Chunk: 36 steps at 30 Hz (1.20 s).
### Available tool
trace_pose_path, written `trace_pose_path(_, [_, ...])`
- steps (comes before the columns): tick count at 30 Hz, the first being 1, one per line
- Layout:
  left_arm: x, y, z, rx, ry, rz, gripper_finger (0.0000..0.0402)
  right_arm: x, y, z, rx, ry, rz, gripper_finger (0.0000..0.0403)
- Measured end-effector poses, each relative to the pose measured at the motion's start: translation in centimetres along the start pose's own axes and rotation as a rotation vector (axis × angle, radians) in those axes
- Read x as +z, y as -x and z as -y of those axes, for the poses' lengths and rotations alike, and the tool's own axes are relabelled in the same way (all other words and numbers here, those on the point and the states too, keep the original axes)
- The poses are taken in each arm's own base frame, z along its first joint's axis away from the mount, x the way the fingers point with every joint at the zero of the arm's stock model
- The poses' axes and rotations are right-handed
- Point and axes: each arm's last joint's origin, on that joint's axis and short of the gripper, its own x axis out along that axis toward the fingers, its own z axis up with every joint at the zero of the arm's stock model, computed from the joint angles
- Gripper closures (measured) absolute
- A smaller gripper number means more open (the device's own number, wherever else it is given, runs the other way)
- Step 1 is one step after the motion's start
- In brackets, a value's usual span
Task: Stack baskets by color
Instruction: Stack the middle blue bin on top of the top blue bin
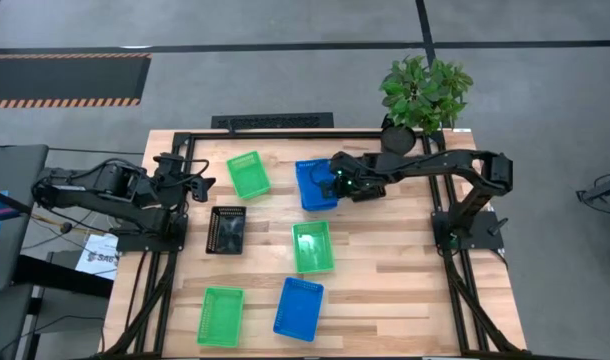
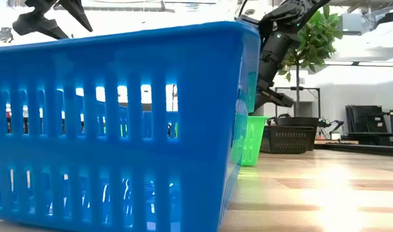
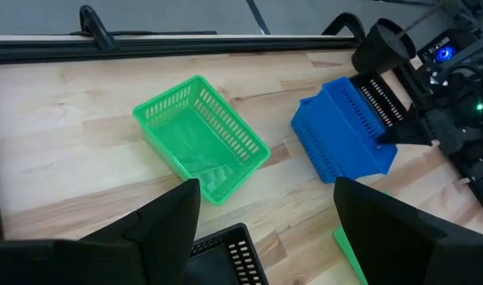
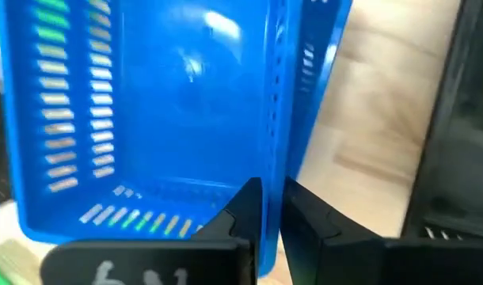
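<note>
Straddling one wall of a blue basket (image 1: 314, 186) near the tabletop's (image 1: 385, 300) far edge, the right hand (image 1: 336, 184) is seen with a finger on each side of that wall; the fingers (image 4: 309, 226) stand close to the plastic, but whether it is pinched or let go cannot be told. The left hand (image 1: 197, 185) is held released, grasping nothing, above the left edge. Between the two hands a green basket (image 1: 248, 173) lies towards the far edge. A black basket (image 1: 226, 229) sits near the left hand, a second green basket (image 1: 312, 246) mid-tabletop. A third green basket (image 1: 220, 316) and a second blue basket (image 1: 299, 306) are placed along the near edge. A potted plant (image 1: 423, 93) stands at the far right corner.
</note>
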Motion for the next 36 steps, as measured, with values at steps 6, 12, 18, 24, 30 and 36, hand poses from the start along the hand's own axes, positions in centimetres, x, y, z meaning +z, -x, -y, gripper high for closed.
trace_pose_path(6, [0.0, 0.0, 0.0, 0.002, -0.006, 0.004, 0.0123, 0.2, 0.5, -0.2, -0.042, 0.019, -0.006, 0.0336])
trace_pose_path(12, [0.0, 0.0, 0.0, 0.003, -0.007, 0.009, 0.0123, 0.2, 0.5, -0.1, -0.064, 0.026, 0.011, 0.0336])
trace_pose_path(18, [0.0, 0.0, 0.0, 0.003, -0.007, 0.009, 0.0123, 0.8, 0.7, -1.1, 0.046, 0.092, 0.073, 0.0330])
trace_pose_path(24, [0.0, 0.0, 0.0, 0.003, -0.003, 0.010, 0.0123, 1.5, 2.8, -4.5, 0.185, 0.205, 0.187, 0.0312])
trace_pose_path(30, [0.0, 0.0, 0.0, 0.003, 0.000, 0.010, 0.0123, 1.9, 2.4, -4.9, 0.147, 0.231, 0.202, 0.0262])
trace_pose_path(36, [0.0, 0.0, 0.0, 0.002, -0.002, 0.008, 0.0123, 2.0, 0.6, -5.4, 0.127, 0.225, 0.180, 0.0200])
